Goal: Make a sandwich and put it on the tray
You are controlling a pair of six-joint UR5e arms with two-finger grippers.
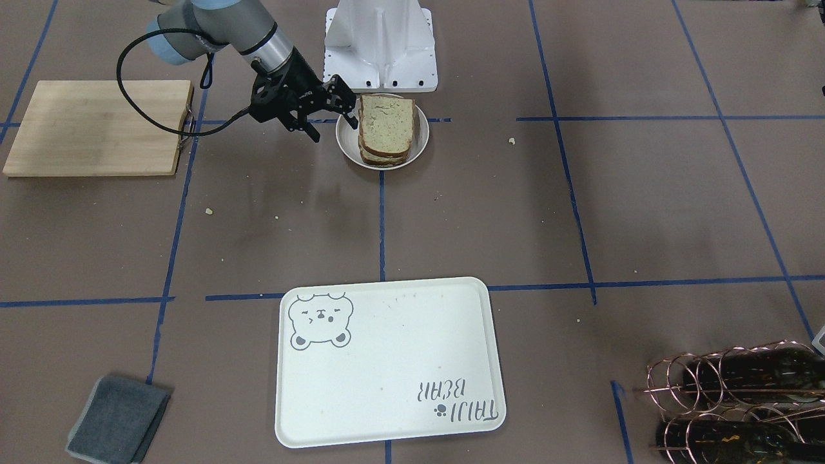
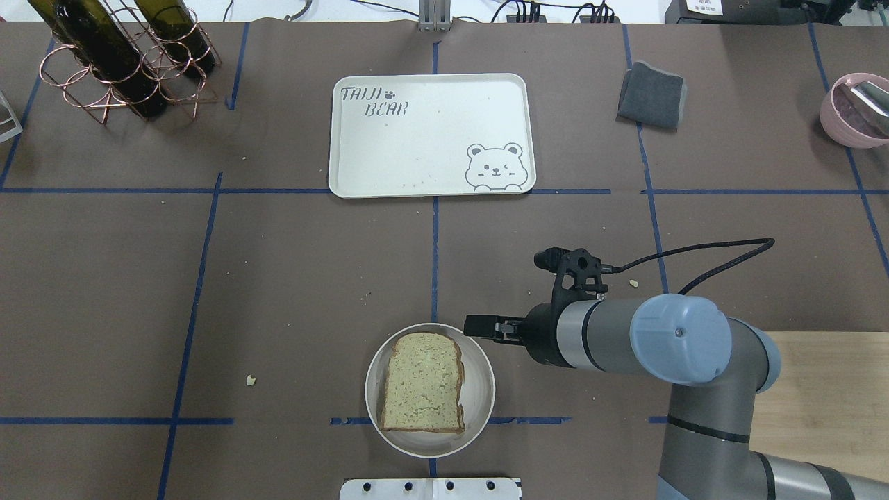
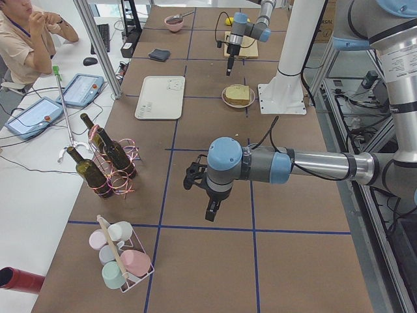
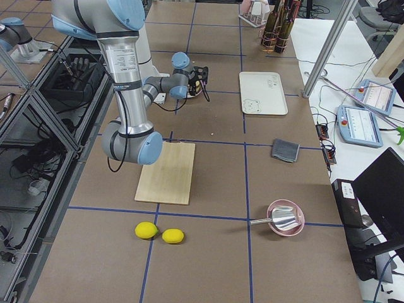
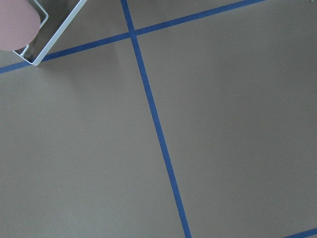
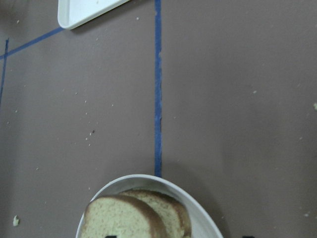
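From overhead, the top slice of the sandwich (image 2: pixel 422 382) hid whatever lay beneath, and the wrist (image 2: pixel 576 335) covered part of the right gripper (image 2: pixel 501 328). The right wrist view cropped the tray (image 6: pixel 84 10) to one corner. The left gripper (image 3: pixel 212 210) was too small to read as open or closed.

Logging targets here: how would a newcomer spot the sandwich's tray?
Across the table from the robot, beyond the round plate of bread, lies the tray. It alone is off-white, rectangular, with a grey bear face and TAIJI BEAR lettering.
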